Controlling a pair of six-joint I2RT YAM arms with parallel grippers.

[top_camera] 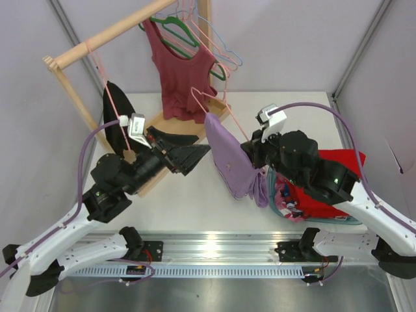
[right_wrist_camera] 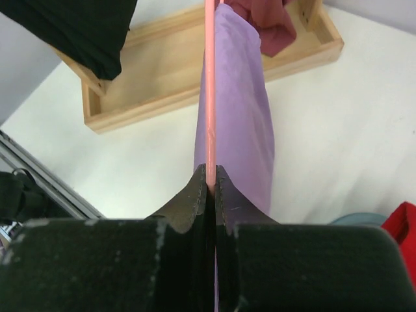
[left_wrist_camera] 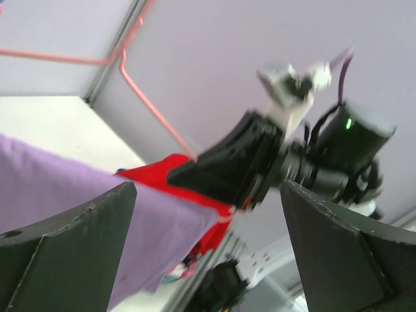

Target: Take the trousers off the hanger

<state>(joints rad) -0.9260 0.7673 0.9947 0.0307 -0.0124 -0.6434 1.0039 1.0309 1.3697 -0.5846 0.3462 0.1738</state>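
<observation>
Soft, plain lilac trousers [top_camera: 234, 159] hang in smooth folds over the bar of a thin, pale pink wire hanger [right_wrist_camera: 209, 97] above the middle of the white tabletop [top_camera: 195, 195]. Their long axis runs downward from the bar, and the lower end hangs beside a basket of red cloth [top_camera: 331, 172] at the near right. The hanger's hook points to the far side. The right gripper [right_wrist_camera: 209, 175] has its matt black fingers pressed together on the hanger wire. The left gripper [top_camera: 192, 151], fingers spread wide, sits just left of the trousers. A pale wooden rack [top_camera: 110, 29] carries a maroon top [top_camera: 182, 71] and a black garment [top_camera: 117, 123].
</observation>
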